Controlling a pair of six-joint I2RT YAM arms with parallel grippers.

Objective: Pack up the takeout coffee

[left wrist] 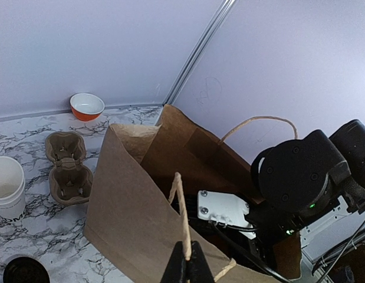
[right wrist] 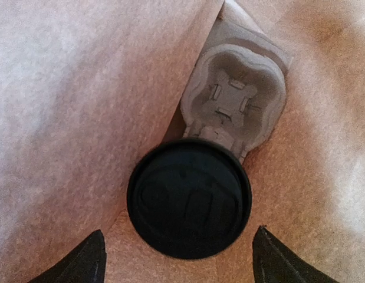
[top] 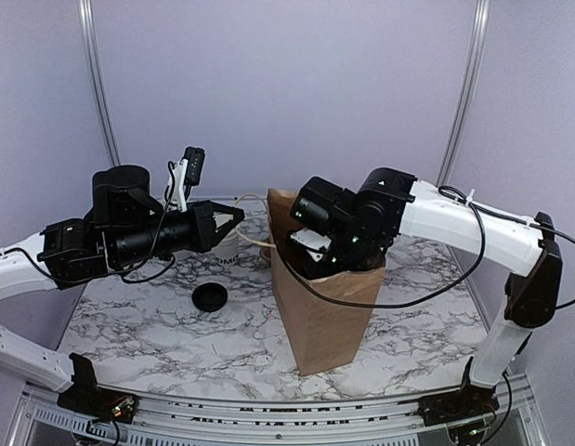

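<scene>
Right arm (top: 454, 223) stretched in from the right and bent down into the open mouth of a brown paper bag (top: 320, 307), right tool (right wrist: 179, 250) hidden from above, deep inside. Left arm (top: 129, 242) held level over the worktop (top: 129, 316), pointing right toward the bag, left tool (left wrist: 185, 268) pinched fully shut on the bag's twine handle (left wrist: 179, 206), twine stretched between tool and bag rim. Worktop in white marble pattern with grey veins; plain lilac walls behind, 2 metal posts (top: 99, 84) rising at the back. On the worktop left of the bag: a loose black lid (top: 210, 298), an open white cup (left wrist: 6, 186), a brown 2-pocket cup carrier (left wrist: 67, 168) and, against the wall, an orange bowl (left wrist: 86, 106). Coffee cup (right wrist: 189, 197) down at the bottom of the bag, only its black lid showing, lid facing up at the wrist camera, edge against a grey pulp holder (right wrist: 238, 97) with 1 empty pocket in view beyond it; cannot tell whether seated in a pocket of that holder. Right tool's 2 fingers (right wrist: 91, 259) spread wide, 1 on each side of the lid, gripping nothing, lid centred between them.
</scene>
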